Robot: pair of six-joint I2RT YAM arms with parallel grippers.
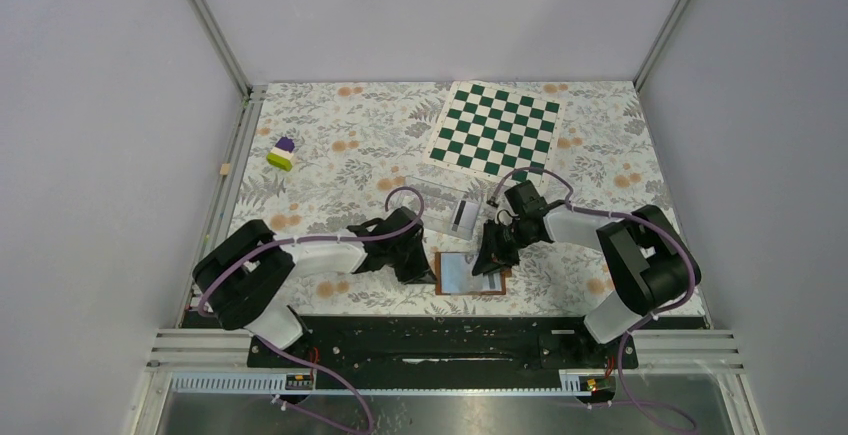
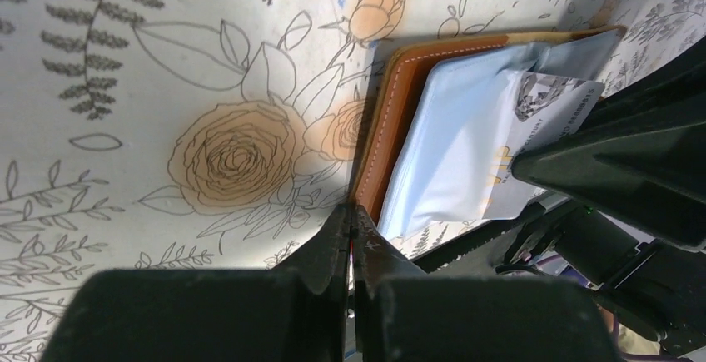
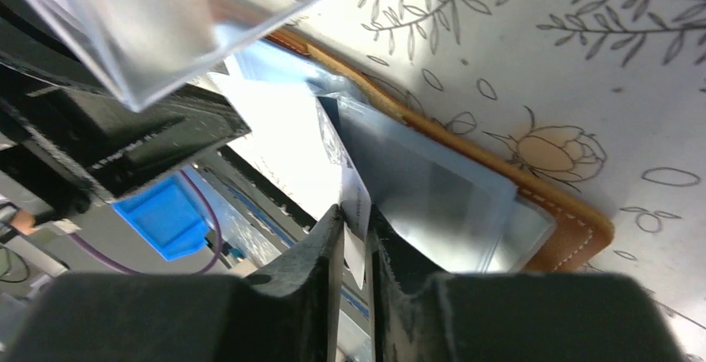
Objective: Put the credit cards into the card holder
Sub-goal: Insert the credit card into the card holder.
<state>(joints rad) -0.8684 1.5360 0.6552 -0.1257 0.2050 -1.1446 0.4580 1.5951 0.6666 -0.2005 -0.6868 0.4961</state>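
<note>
Both arms bent inward at front centre, pincers low and near each other, the left closed, the right slightly open.
Left arm [image 1: 300, 255] runs from its base rightward, forearm nearly flat, wrist dropping so the left pincer [image 1: 415, 263] points down and right; in the left wrist view its fingers [image 2: 329, 245] are pressed together, only a hairline slit between them. Right arm [image 1: 600, 225] folds back from its base to the left, elbow high, wrist tipped so the right pincer [image 1: 490, 260] angles down and left, tips facing the left one. In the right wrist view its fingers [image 3: 320, 245] have a thin credit card [image 3: 356, 200] on edge between them.
</note>
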